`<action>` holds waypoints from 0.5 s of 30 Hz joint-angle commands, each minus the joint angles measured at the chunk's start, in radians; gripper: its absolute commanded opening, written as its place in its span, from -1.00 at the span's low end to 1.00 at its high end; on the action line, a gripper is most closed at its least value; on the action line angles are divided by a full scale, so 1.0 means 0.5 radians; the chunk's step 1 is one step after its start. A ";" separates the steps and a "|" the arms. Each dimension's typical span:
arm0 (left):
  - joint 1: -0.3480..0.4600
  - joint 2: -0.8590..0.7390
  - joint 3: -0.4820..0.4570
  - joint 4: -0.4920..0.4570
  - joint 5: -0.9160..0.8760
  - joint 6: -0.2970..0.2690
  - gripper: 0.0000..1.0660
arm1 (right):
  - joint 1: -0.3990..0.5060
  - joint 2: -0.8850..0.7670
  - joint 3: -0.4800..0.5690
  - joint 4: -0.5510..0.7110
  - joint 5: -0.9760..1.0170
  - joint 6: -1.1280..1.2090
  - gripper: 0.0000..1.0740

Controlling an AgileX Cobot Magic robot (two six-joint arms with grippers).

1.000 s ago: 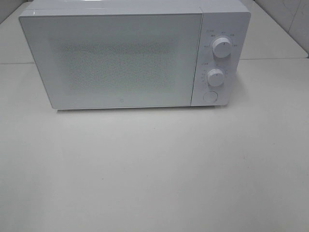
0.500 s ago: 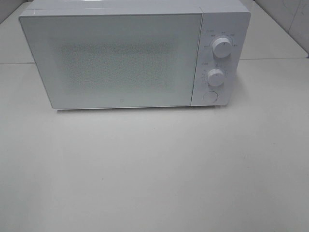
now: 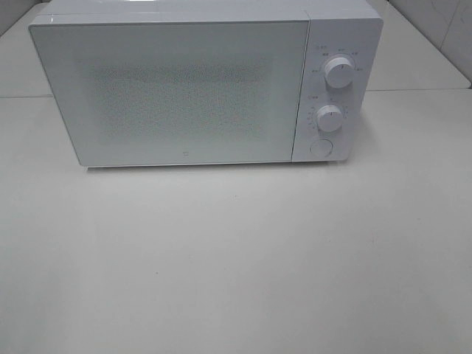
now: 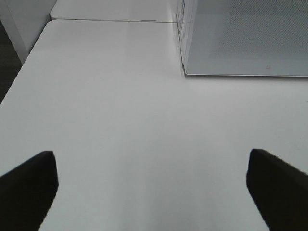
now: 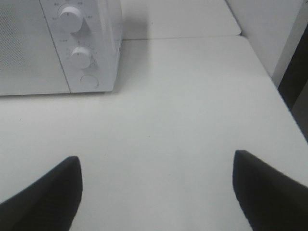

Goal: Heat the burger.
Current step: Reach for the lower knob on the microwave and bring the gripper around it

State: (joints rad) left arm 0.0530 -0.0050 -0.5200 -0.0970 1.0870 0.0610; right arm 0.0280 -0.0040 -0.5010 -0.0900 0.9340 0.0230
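The burger is out of view in every frame. A white microwave (image 3: pixel 184 81) stands at the back of the white table (image 3: pixel 236 258) with its door shut; two round knobs (image 3: pixel 338 72) and a round button sit on its right panel. It also shows in the left wrist view (image 4: pixel 245 36) and the right wrist view (image 5: pixel 57 43). My left gripper (image 4: pixel 154 192) is open and empty over bare table, left of the microwave. My right gripper (image 5: pixel 156 192) is open and empty over bare table, right of the microwave. Neither arm shows in the exterior view.
The table's left edge (image 4: pixel 19 72) drops off beside a white wall panel. The table's right edge (image 5: pixel 279 96) runs close to a white wall. A seam (image 3: pixel 413 90) crosses the table behind the microwave.
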 commanded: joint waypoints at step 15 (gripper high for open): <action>0.004 -0.032 0.006 0.004 -0.030 -0.012 0.89 | -0.010 0.834 -0.020 -0.066 -1.118 -0.046 0.53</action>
State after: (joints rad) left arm 0.0530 -0.0050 -0.5200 -0.0970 1.0870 0.0610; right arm 0.0280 0.3780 -0.5090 -0.1140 0.4480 0.0120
